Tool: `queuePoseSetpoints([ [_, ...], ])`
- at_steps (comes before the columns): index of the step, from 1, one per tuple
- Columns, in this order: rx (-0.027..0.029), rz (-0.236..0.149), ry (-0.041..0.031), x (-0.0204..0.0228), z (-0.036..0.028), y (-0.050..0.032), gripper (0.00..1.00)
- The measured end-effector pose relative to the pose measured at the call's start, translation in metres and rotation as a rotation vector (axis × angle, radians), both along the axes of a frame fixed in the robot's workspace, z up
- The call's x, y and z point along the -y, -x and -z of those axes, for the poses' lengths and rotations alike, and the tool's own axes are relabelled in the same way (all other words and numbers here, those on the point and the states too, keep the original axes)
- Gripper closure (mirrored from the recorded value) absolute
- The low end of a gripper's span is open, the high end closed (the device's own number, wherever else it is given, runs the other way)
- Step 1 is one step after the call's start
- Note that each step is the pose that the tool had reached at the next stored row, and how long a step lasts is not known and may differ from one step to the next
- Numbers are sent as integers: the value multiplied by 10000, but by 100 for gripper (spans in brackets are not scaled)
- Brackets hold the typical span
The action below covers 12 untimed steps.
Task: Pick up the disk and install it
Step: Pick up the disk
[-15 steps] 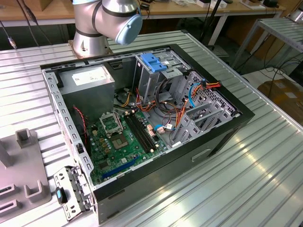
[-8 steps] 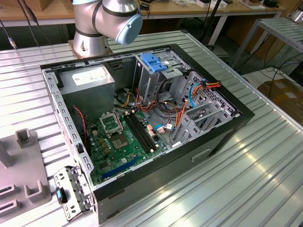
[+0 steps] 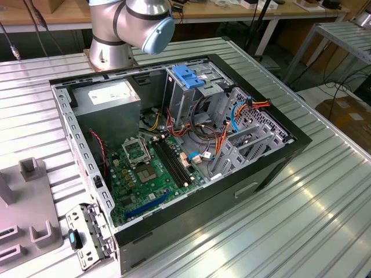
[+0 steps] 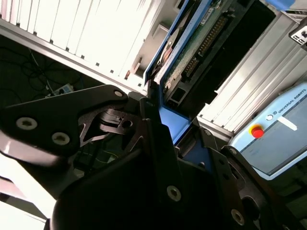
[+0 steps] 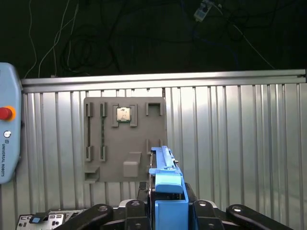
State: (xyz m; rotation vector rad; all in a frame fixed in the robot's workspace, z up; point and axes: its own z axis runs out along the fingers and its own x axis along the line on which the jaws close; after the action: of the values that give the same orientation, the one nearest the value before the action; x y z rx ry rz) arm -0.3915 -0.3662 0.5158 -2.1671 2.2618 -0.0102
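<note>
Ribbed metal table (image 3: 324,220), wooden bench (image 3: 52,20) behind, cables (image 5: 96,48) on dark floor

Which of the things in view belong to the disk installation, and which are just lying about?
For the job:
the disk, held in the gripper
the open computer case

Lying about:
the grey fixture plate
the processor chip seated on it
the teach pendant
</note>
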Motion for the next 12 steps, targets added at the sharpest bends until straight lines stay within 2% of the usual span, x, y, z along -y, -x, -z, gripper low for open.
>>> queuePoseSetpoints([
  [12, -1, 0, 1, 0, -1, -115, 63],
])
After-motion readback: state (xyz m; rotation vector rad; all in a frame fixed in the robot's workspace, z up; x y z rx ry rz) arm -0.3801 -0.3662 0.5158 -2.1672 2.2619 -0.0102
